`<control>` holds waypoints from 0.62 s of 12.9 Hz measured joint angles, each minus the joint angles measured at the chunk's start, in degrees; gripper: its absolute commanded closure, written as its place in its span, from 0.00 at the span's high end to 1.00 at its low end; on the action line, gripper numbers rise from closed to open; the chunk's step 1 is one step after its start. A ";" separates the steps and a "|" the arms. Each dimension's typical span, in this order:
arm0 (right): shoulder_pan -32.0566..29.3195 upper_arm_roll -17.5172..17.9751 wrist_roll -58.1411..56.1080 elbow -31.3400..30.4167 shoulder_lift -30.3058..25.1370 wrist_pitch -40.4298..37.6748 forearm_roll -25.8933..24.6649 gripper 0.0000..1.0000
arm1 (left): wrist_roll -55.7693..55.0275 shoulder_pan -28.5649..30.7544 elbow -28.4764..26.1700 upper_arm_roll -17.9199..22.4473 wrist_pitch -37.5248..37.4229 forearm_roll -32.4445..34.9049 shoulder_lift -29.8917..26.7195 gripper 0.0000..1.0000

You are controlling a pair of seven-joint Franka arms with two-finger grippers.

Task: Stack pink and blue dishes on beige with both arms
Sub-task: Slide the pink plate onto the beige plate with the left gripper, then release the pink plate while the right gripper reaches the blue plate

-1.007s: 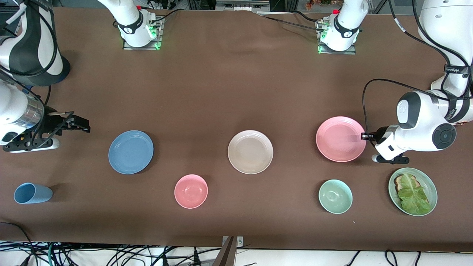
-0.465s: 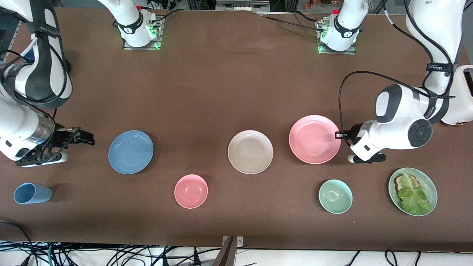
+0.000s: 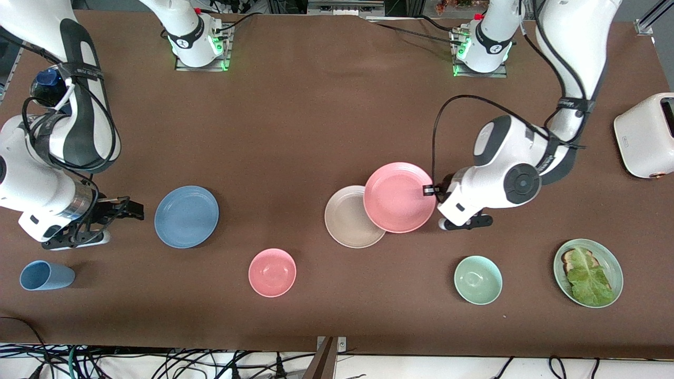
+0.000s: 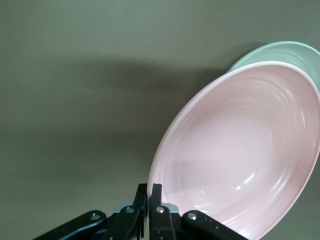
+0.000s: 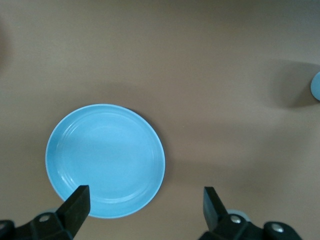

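No legible writing; left gripper (image 3: 427, 190) pinches flat pale pink plate (image 3: 399, 197) over cream-beige plate (image 3: 347, 223), right gripper (image 3: 131, 209) spread wide beside flat blue plate (image 3: 186, 216) w/ white toaster (image 3: 645, 136) at left arm's end.

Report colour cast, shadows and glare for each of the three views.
Front view: even overhead light, true colours, soft shadow under the pink plate where it overlaps the beige plate. Left wrist view: greenish cast, the beige plate looks pale green, a small highlight on the pink plate, its broad shadow on the table. Right wrist view: blue plate oversaturated to cyan, table washed tan.
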 measured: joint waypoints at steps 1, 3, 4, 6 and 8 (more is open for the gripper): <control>0.00 0.01 0.00 0.01 0.64 0.68 0.05 1.00 | -1.66 -1.88 1.63 0.00 1.29 0.00 2.20 0.00; 0.00 0.02 -0.01 -0.01 1.62 1.20 0.46 1.00 | -3.59 -4.52 3.46 0.04 4.78 0.00 5.52 0.00; -0.01 0.02 -0.01 0.00 1.94 1.32 0.51 1.00 | -4.33 -5.30 3.88 0.04 6.34 0.00 6.49 0.00; -0.11 0.02 -0.25 -0.01 2.68 2.20 0.56 1.00 | -5.43 -6.21 4.37 0.07 9.01 0.00 7.44 0.00; -0.35 0.01 -1.87 -0.01 3.54 3.10 1.69 1.00 | -6.53 -7.09 4.60 0.13 10.93 0.00 8.27 0.00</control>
